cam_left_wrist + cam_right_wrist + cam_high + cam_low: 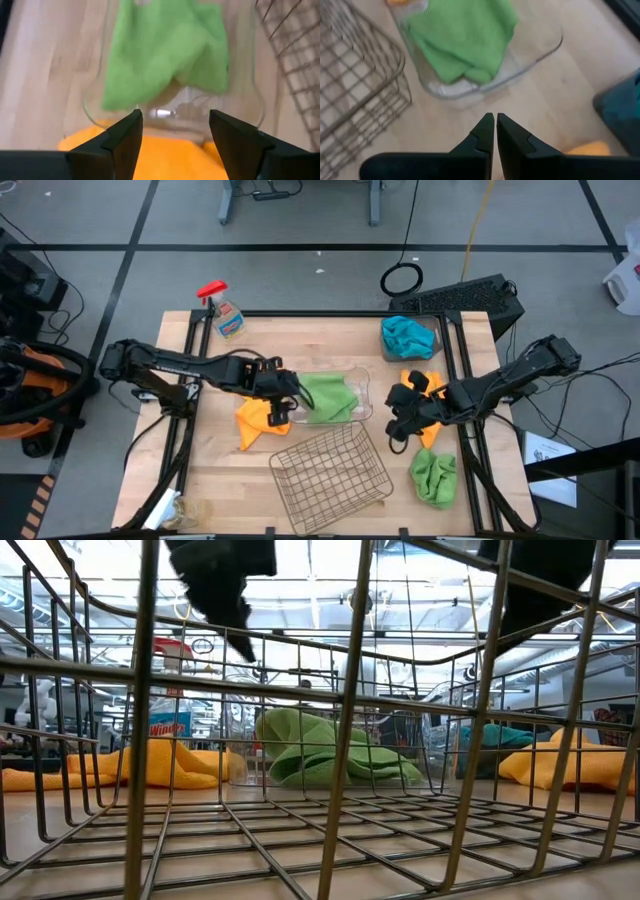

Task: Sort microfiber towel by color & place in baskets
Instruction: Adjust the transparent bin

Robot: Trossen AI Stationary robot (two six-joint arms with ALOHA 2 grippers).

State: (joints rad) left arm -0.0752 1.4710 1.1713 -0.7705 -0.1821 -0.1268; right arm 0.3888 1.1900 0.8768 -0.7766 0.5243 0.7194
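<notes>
Above the clear basket (362,392), left pincer (284,406) spread over green towel (330,396).

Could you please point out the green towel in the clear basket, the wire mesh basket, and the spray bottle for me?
Green towel (330,396), high view, middle of the cloth.
Wire mesh basket (335,470), high view, on its mesh floor.
Spray bottle (211,289), high view, on its red trigger.
</notes>
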